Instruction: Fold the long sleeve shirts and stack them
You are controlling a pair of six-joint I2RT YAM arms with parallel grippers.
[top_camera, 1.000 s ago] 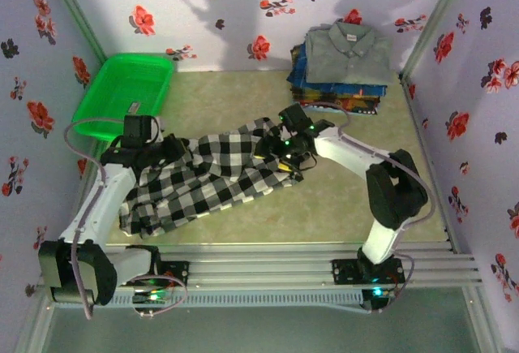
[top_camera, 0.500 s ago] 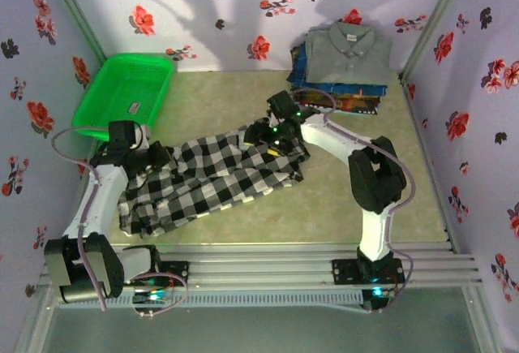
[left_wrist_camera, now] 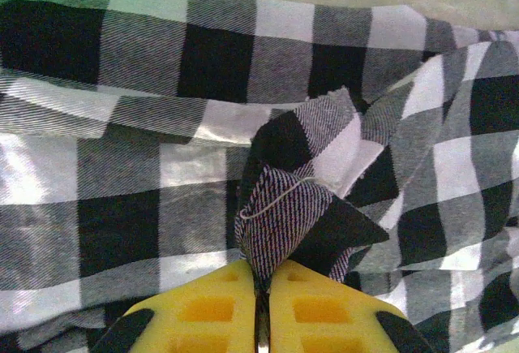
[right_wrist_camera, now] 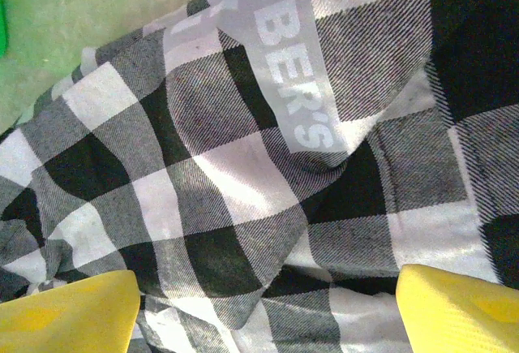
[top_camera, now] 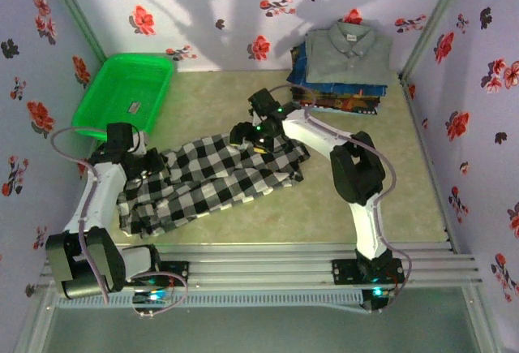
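While the left gripper (left_wrist_camera: 261, 288) is pinching a small fold of the checked shirt (top_camera: 211, 178) btw. closed fingers, the right gripper (right_wrist_camera: 259, 312) is hanging over the cloth's far end w/ fingers wide apart, gripping nothing. Shirt is lying on the table (top_camera: 365, 191), its long axis running from left gripper to right one, so each arm is standing nearest its own end.

Left arm (top_camera: 96, 199): extended forward along the left side.
Left tool (left_wrist_camera: 261, 280): fingers pressed together, pinching a fold of checked shirt (left_wrist_camera: 162, 166).
Right arm (top_camera: 324, 138): elbow bent, forearm reaching leftward.
Right tool (right_wrist_camera: 268, 296): fingers spread wide.
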